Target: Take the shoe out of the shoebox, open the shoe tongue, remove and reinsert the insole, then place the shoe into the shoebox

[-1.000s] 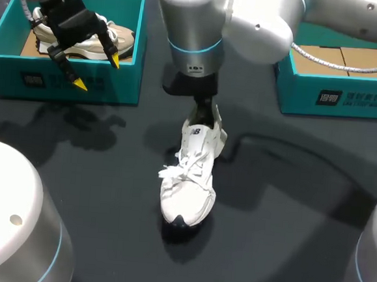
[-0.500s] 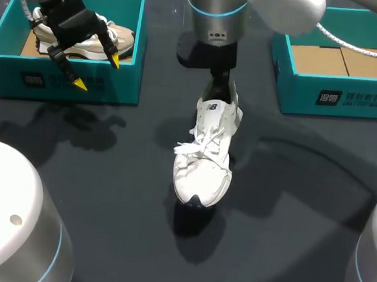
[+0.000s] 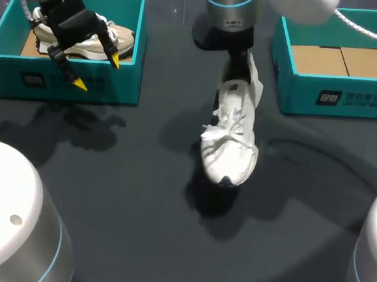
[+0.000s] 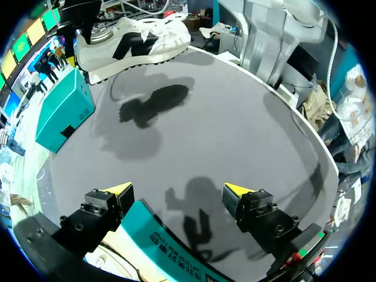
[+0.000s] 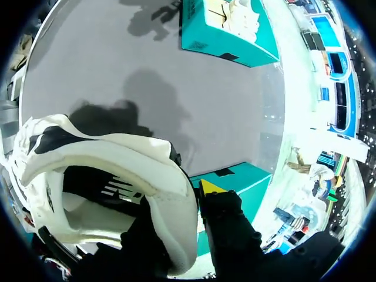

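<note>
A white sneaker hangs toe-down above the middle of the dark table, its shadow beneath it. My right gripper is shut on its heel collar; in the right wrist view one yellow-tipped finger lies outside the white heel and the other is hidden inside the shoe. The open teal shoebox with a bare cardboard floor stands just right of it. My left gripper hovers open over the left teal box, nothing between its fingertips. From there the white sneaker shows far ahead.
The left box holds a beige sneaker. In the right wrist view that left box lies across the table and the right box's corner sits close beside the gripper. Dark open tabletop spreads in front.
My right arm has carried the white sneaker to the right and farther back, toward the right box, lifting it off the table. The left arm has stayed still.
</note>
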Controlling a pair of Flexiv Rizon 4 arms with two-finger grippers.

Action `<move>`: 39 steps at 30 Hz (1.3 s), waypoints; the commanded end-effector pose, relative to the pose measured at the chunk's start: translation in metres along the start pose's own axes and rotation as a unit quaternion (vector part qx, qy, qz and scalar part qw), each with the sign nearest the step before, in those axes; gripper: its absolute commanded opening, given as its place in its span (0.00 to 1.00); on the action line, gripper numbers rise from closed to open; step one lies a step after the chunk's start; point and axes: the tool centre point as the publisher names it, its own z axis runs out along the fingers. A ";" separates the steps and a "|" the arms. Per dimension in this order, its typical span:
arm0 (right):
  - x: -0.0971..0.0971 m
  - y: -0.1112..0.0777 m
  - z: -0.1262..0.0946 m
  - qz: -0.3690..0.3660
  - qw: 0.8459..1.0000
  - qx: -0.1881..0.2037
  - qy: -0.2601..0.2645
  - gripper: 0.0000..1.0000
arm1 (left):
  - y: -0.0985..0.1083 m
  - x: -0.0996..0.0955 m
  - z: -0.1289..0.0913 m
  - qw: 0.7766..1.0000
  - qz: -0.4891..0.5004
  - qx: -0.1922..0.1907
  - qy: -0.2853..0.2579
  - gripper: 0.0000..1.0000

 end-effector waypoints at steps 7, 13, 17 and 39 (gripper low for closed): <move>-0.068 -0.085 -0.004 -0.036 0.999 0.005 -0.032 0.00 | 0.000 0.000 0.000 1.000 0.000 -0.001 0.000 1.00; -0.075 -0.093 0.000 -0.035 0.999 -0.008 -0.037 0.00 | 0.000 0.000 0.000 1.000 0.000 -0.001 0.000 1.00; -0.075 -0.093 0.000 -0.035 0.999 -0.008 -0.037 0.00 | 0.000 0.000 0.000 1.000 0.000 -0.001 0.000 1.00; -0.180 -0.178 0.017 -0.026 0.997 0.019 -0.073 0.00 | 0.000 0.000 0.000 1.000 0.000 -0.001 0.000 1.00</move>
